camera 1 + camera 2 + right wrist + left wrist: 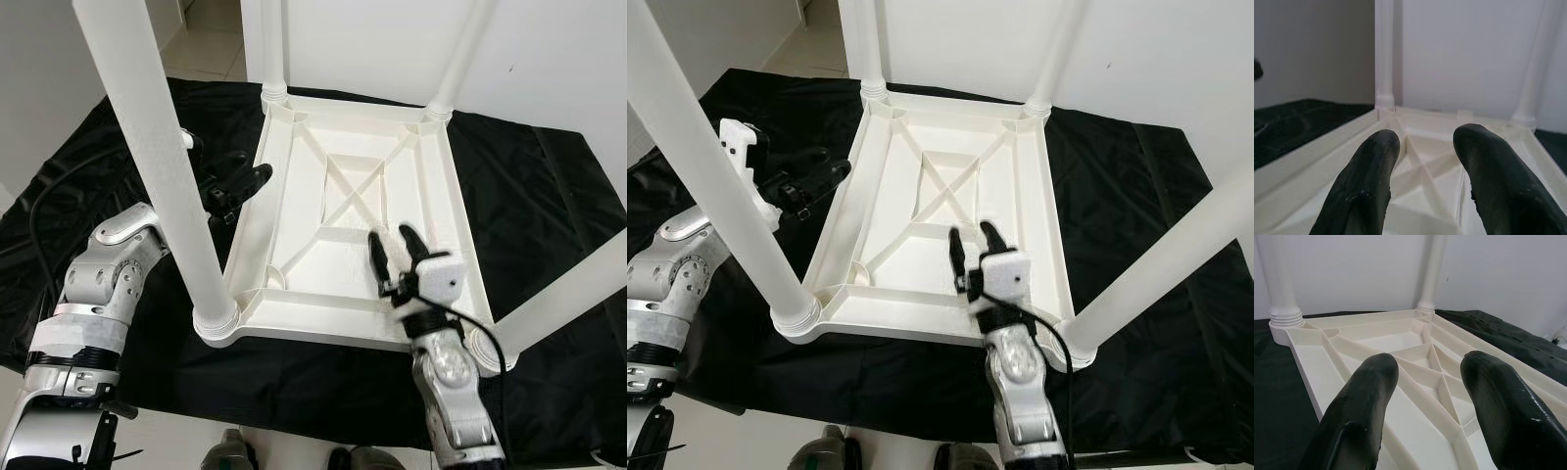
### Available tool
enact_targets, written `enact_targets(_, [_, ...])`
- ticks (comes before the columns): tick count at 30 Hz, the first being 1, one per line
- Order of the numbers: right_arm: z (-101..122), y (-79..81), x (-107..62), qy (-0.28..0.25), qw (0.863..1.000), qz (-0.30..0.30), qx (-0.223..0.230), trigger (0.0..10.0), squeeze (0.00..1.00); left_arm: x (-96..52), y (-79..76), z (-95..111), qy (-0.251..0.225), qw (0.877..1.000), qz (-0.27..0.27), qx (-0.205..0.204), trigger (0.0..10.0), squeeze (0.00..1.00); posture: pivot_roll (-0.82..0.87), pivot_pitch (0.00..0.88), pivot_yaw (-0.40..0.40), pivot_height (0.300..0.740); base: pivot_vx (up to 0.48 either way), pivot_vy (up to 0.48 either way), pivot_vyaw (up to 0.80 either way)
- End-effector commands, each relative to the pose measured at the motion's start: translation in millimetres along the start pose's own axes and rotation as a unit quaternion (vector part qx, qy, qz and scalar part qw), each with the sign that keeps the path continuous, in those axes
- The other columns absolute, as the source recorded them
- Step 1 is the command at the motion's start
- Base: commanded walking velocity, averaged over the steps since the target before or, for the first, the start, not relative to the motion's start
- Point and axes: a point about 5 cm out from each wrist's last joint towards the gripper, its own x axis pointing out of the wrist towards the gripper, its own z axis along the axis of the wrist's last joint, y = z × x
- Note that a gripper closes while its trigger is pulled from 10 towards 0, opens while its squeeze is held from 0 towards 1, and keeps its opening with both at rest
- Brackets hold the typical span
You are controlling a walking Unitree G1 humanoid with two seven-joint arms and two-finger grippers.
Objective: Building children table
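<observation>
A white plastic children's table [323, 315] lies upside down on a black cloth [549, 186], its ribbed underside facing up. Four white legs stand in its corner sockets: near left [167, 157], near right [568, 294], far left [272, 49] and far right [460, 59]. My left gripper [250, 176] hovers just outside the table's left rim, open and holding nothing. In the left wrist view its fingers [1361, 401] point across the underside. My right gripper [392, 240] is open over the near part of the underside, beside the right rim, also holding nothing.
The black cloth spreads well beyond the table on every side but the far one. A white wall [549, 49] rises close behind it, and pale floor tiles [211, 44] show at the far left. A black cable [54, 191] loops over the cloth by my left arm.
</observation>
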Motion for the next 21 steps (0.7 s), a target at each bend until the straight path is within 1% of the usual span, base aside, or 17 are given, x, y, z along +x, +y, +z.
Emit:
enact_targets(1, [-1.1, -1.7, -2.0, 0.01, 1.0, -0.004, 0.004, 10.0, 0.0, -1.2, -14.1, -0.6, 0.003, 0.992, -0.124, -0.001, 10.0, 0.0, 0.06, 0.081, 0.01, 0.74, 0.0, 0.0, 0.0])
enact_targets(3, [-0.4, -1.4, -2.4, 0.01, 1.0, -0.002, 0.004, 10.0, 0.0, -1.4, -14.1, -0.6, 0.003, 0.992, -0.123, -0.001, 10.0, 0.0, 0.06, 0.082, 0.009, 0.74, 0.0, 0.0, 0.0])
enact_targets(4, [0.7, 1.0, -7.0, 0.013, 1.0, 0.0, 0.004, 10.0, 0.0, -2.9, -14.1, -1.4, 0.005, 0.992, -0.122, -0.002, 10.0, 0.0, 0.06, 0.083, 0.007, 0.74, 0.0, 0.0, 0.0])
enact_targets(5, [0.7, 1.0, -7.0, 0.013, 1.0, 0.0, 0.004, 10.0, 0.0, -2.9, -14.1, -1.4, 0.005, 0.992, -0.122, -0.002, 10.0, 0.0, 0.06, 0.083, 0.007, 0.74, 0.0, 0.0, 0.0])
enact_targets(6, [0.3, 5.6, -17.3, 0.023, 1.0, 0.002, 0.003, 10.0, 0.0, -5.7, -15.8, -2.5, 0.008, 0.991, -0.13, -0.009, 10.0, 0.0, 0.06, 0.085, 0.006, 0.74, 0.0, 0.0, 0.0])
enact_targets(8, [0.3, 5.6, -17.3, 0.023, 1.0, 0.002, 0.003, 10.0, 0.0, -5.7, -15.8, -2.5, 0.008, 0.991, -0.13, -0.009, 10.0, 0.0, 0.06, 0.085, 0.006, 0.74, 0.0, 0.0, 0.0])
enact_targets(10, [-1.3, 13.7, -39.6, 0.053, 0.999, -0.009, 0.0, 10.0, 0.0, -14.5, -26.1, -6.6, 0.031, 0.984, -0.174, -0.016, 10.0, 0.0, 0.04, 0.086, 0.011, 0.74, 0.0, 0.0, 0.0])
enact_targets(11, [-1.3, 13.7, -39.6, 0.053, 0.999, -0.009, 0.0, 10.0, 0.0, -14.5, -26.1, -6.6, 0.031, 0.984, -0.174, -0.016, 10.0, 0.0, 0.04, 0.086, 0.011, 0.74, 0.0, 0.0, 0.0])
enact_targets(12, [-1.7, 16.0, -45.7, 0.062, 0.998, -0.012, 0.0, 10.0, 0.0, -17.3, -30.1, -8.1, 0.039, 0.981, -0.189, -0.017, 10.0, 0.0, 0.04, 0.086, 0.011, 0.74, 0.0, 0.0, 0.0])
enact_targets(13, [-0.6, 14.6, -50.1, 0.069, 0.997, -0.03, -0.002, 10.0, 0.0, -21.4, -36.7, -10.0, 0.051, 0.976, -0.209, -0.017, 10.0, 0.0, 0.03, 0.084, 0.018, 0.74, 0.0, 0.0, 0.0])
enact_targets(14, [-0.6, 14.6, -50.1, 0.069, 0.997, -0.03, -0.002, 10.0, 0.0, -21.4, -36.7, -10.0, 0.051, 0.976, -0.209, -0.017, 10.0, 0.0, 0.03, 0.084, 0.018, 0.74, 0.0, 0.0, 0.0])
enact_targets(16, [1.6, 10.3, -54.7, 0.075, 0.995, -0.06, -0.008, 10.0, 0.0, -28.1, -48.2, -11.1, 0.065, 0.969, -0.238, -0.018, 10.0, 0.0, 0.02, 0.083, 0.029, 0.74, 0.0, 0.0, 0.0])
enact_targets(17, [1.6, 10.3, -54.7, 0.075, 0.995, -0.06, -0.008, 10.0, 0.0, -28.1, -48.2, -11.1, 0.065, 0.969, -0.238, -0.018, 10.0, 0.0, 0.02, 0.083, 0.029, 0.74, 0.0, 0.0, 0.0])
enact_targets(19, [3.2, 6.7, -58.9, 0.082, 0.993, -0.077, -0.018, 10.0, 0.0, -32.7, -58.3, -9.2, 0.07, 0.963, -0.26, -0.02, 10.0, 0.0, 0.01, 0.084, 0.039, 0.74, 0.0, 0.0, 0.0])
enact_targets(20, [3.2, 6.7, -58.9, 0.082, 0.993, -0.077, -0.018, 10.0, 0.0, -32.7, -58.3, -9.2, 0.07, 0.963, -0.26, -0.02, 10.0, 0.0, 0.01, 0.084, 0.039, 0.74, 0.0, 0.0, 0.0])
enact_targets(21, [3.7, 5.7, -60.9, 0.085, 0.993, -0.082, -0.022, 10.0, 0.0, -34.2, -62.4, -7.8, 0.07, 0.961, -0.267, -0.02, 10.0, 0.0, 0.01, 0.084, 0.039, 0.74, 0.0, 0.0, 0.0])
